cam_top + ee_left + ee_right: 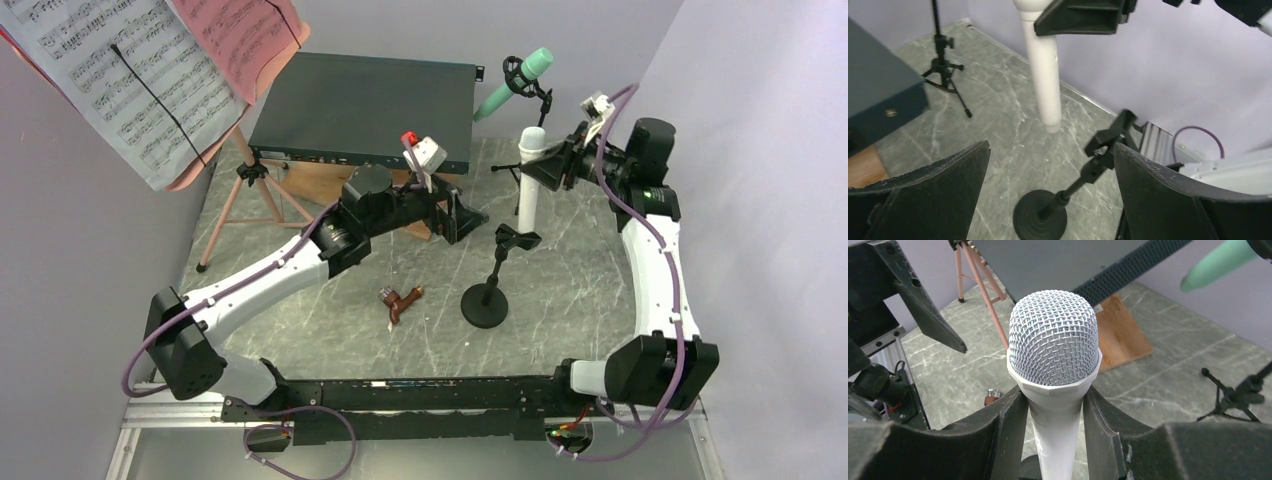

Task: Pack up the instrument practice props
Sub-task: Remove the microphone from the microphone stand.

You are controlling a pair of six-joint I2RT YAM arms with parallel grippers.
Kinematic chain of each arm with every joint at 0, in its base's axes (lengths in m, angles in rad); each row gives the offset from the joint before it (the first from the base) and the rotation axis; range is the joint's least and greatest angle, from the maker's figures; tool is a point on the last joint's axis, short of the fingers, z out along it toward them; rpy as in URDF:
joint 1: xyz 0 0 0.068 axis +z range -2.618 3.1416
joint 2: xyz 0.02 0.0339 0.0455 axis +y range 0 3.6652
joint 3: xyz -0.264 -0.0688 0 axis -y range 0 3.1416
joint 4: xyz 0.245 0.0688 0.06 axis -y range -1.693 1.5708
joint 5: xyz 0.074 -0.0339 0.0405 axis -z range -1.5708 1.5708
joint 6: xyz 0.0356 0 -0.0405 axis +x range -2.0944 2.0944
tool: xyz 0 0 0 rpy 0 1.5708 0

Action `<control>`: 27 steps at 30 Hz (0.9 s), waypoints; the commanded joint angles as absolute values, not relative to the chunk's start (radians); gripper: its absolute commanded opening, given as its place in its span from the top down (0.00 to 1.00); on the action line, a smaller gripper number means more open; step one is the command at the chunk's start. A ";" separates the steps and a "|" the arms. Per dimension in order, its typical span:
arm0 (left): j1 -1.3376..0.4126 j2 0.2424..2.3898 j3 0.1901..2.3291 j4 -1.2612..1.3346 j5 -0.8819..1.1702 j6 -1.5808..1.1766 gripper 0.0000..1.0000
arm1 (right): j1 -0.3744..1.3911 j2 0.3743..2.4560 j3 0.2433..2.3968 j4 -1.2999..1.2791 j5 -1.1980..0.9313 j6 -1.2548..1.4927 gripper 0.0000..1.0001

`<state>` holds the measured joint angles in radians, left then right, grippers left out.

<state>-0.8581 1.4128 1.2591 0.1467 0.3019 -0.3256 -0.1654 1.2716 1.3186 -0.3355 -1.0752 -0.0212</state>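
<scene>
Starting at the far left corner of the worktop [330, 320], a pink stand [243, 160] rises on splayed tripod legs [232, 205]. It carries white sheet-music pages [110, 80] printed with black staves, and red-tinted pages [245, 35] overlap them on the right. A dark grey box [365, 105] lies flat along the far edge.

My left gripper [1048, 185] hangs over the middle of the worktop with its fingers wide apart, gripping nothing. A small brown piece [402, 302] lies towards the near edge. Just right of it stands a black mic mount [1083, 175] with a round base, a slanted stem and a bare clip on top.

My right gripper [1053, 430] is clamped on the handle of the white microphone [1054, 340], just below its domed mesh head. The microphone stands upright, right of centre. I cannot tell whether its lower end touches the worktop.

Near the far right corner, the mint microphone [515, 82] sits tilted in a second black mount [538, 98].
</scene>
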 commanded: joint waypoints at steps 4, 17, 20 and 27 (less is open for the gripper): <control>-0.844 1.478 1.370 0.135 0.161 -0.384 0.00 | -0.037 1.327 1.433 -0.280 -1.036 0.051 1.00; -0.845 1.604 1.458 0.177 0.144 -0.450 0.02 | 0.050 1.298 1.321 -0.071 -1.155 0.293 1.00; -0.847 1.607 1.450 0.191 0.144 -0.468 0.06 | 0.058 1.296 1.303 -0.032 -1.168 0.333 1.00; -0.848 1.620 1.451 0.179 0.153 -0.492 0.22 | 0.063 1.285 1.276 0.022 -1.183 0.376 1.00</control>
